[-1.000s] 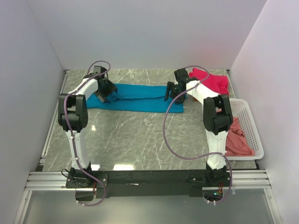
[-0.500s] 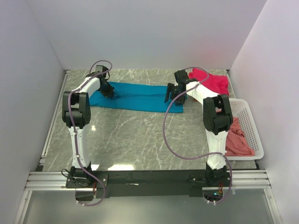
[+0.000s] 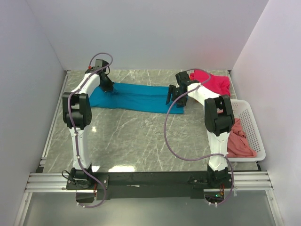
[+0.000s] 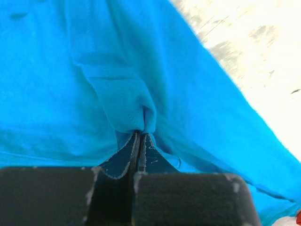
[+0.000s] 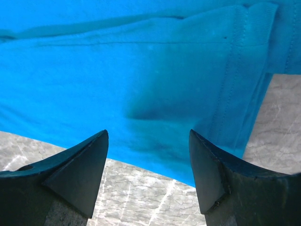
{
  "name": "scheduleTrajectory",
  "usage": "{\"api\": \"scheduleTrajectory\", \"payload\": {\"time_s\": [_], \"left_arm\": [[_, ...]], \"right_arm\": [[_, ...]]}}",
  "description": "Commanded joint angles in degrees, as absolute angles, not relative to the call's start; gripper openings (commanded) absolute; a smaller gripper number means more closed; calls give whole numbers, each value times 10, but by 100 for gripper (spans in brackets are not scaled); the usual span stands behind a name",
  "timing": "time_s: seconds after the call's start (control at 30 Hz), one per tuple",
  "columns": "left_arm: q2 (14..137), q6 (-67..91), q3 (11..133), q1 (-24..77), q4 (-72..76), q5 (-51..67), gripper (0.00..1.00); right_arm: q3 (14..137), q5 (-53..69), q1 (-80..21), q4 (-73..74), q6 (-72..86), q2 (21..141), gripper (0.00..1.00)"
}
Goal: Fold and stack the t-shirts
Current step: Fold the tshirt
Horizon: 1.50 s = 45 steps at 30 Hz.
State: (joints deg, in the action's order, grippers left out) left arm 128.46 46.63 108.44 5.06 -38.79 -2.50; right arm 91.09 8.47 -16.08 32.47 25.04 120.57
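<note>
A teal-blue t-shirt point(image 3: 136, 97) lies as a long folded strip across the far part of the table. My left gripper point(image 3: 107, 88) is at its left end, shut on a pinched fold of the teal-blue t-shirt point(image 4: 136, 113); the left gripper point(image 4: 140, 135) has its jaws pressed together on the cloth. My right gripper point(image 3: 173, 100) hangs over the strip's right end, open. In the right wrist view the right gripper point(image 5: 148, 136) holds nothing, above the shirt's hem point(image 5: 155, 89). A magenta-pink t-shirt point(image 3: 214, 82) lies bunched at the far right. A salmon-pink t-shirt point(image 3: 239, 141) sits in the basket.
A white lattice basket point(image 3: 251, 125) stands at the right edge of the table beside the right arm. Grey marble tabletop point(image 3: 136, 136) shows in front of the shirt. White walls close the table on three sides.
The left gripper shut on the shirt's left end and moved toward the far edge, drawing that end back and straightening the strip. The right arm has barely moved.
</note>
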Motion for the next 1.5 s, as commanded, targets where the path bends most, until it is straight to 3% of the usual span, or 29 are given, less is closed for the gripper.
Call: {"api": "scheduleTrajectory", "payload": {"time_s": [0.0, 0.17, 0.27, 0.37, 0.4, 0.47, 0.5, 0.53, 0.7, 0.97, 1.07, 1.23, 1.47], "left_arm": [[1304, 439, 1134, 50, -399, -41, 1], [1342, 407, 1170, 53, -365, 7, 1], [1375, 391, 1219, 59, -377, 11, 6], [1392, 381, 1263, 62, -387, 2, 23], [1390, 383, 1258, 62, -382, 2, 39], [1379, 384, 1245, 62, -366, 6, 51], [1373, 388, 1228, 62, -344, 10, 61], [1364, 392, 1222, 62, -338, 13, 64], [1354, 410, 1218, 62, -318, 13, 69], [1382, 428, 1227, 54, -179, 57, 84], [1399, 417, 1256, 54, -164, 63, 95], [1377, 401, 1264, 53, -162, 58, 98], [1253, 391, 1154, 53, -192, -30, 99]], "right_arm": [[898, 84, -156, 310, 252, 1208, 76], [894, 91, -156, 304, 250, 1208, 76], [893, 91, -156, 305, 250, 1210, 76], [889, 90, -156, 305, 247, 1208, 76], [887, 88, -156, 306, 246, 1208, 76], [883, 87, -155, 305, 247, 1206, 76], [882, 87, -155, 305, 248, 1206, 76], [880, 88, -155, 302, 248, 1204, 76], [869, 88, -155, 301, 250, 1198, 76], [858, 89, -156, 294, 250, 1189, 76], [856, 91, -155, 293, 250, 1189, 76], [865, 91, -156, 296, 246, 1187, 76], [915, 73, -155, 324, 234, 1168, 76]]}}
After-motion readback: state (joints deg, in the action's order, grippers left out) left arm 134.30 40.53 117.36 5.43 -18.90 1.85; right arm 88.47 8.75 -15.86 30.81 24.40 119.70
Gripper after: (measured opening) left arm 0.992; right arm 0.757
